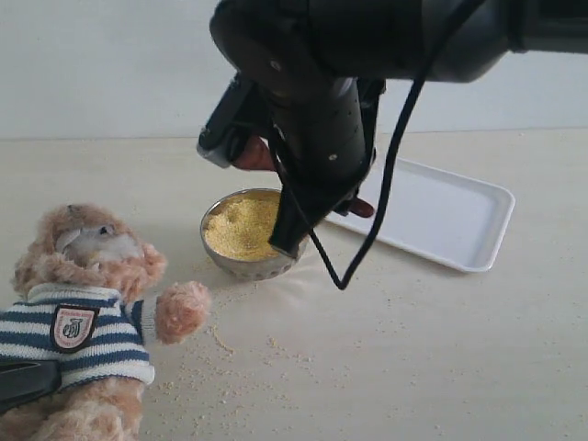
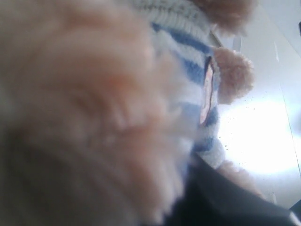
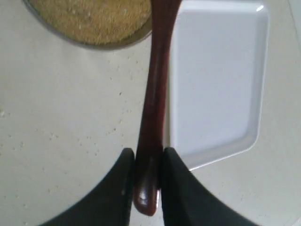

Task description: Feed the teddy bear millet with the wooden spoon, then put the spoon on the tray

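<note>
The teddy bear [image 1: 87,312] in its striped shirt sits at the front left, facing the outside camera. My left gripper [image 1: 23,381] is shut on its side. In the left wrist view the bear's fur [image 2: 84,117] fills the picture, with one dark finger [image 2: 225,202] beside it. The millet [image 1: 241,225] is heaped in a metal bowl. My right gripper [image 3: 148,155] is shut on the handle of the wooden spoon [image 3: 155,94], held above the table between the bowl and the tray [image 1: 441,216]. The spoon's bowl end is partly in view. A bit of the spoon [image 1: 363,209] shows under the right arm [image 1: 322,119].
Loose millet grains [image 1: 239,363] lie scattered on the pale table in front of the bowl and beside the bear. The right arm's cable [image 1: 367,248] hangs down between the bowl and the tray. A pale wall stands behind the table.
</note>
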Controlling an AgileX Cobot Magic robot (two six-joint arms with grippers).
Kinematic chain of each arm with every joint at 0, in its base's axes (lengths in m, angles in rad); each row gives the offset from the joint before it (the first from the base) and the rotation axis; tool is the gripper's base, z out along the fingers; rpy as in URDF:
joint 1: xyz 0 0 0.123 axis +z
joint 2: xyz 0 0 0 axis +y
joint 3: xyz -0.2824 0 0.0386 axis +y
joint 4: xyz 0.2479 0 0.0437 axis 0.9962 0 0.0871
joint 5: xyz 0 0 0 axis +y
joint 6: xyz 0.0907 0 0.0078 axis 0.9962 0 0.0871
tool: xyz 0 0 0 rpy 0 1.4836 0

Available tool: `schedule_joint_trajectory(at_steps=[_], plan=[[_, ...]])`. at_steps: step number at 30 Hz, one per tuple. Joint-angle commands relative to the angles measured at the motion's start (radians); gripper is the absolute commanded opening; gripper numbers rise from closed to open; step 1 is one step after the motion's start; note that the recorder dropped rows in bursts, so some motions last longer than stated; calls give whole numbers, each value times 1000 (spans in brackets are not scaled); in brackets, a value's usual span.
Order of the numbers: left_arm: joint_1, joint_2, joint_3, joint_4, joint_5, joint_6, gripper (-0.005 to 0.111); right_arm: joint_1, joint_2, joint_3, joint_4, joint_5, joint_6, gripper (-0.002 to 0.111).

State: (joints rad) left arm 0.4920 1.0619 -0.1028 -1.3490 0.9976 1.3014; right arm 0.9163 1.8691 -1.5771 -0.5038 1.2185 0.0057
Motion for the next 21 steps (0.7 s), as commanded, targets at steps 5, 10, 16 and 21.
schedule_joint_trajectory(at_steps=[5,10,16,21], plan=[[3,-7,0,-23,22,8,5,-67,-84,241,-2,-88,94,0],[3,-7,0,-23,22,8,5,-117,-115,280,-11,-97,90,0],[3,-7,0,-23,22,8,5,-129,-113,278,-62,-92,9,0],[3,-7,0,-23,22,8,5,-129,-113,278,-104,-92,-37,0]])
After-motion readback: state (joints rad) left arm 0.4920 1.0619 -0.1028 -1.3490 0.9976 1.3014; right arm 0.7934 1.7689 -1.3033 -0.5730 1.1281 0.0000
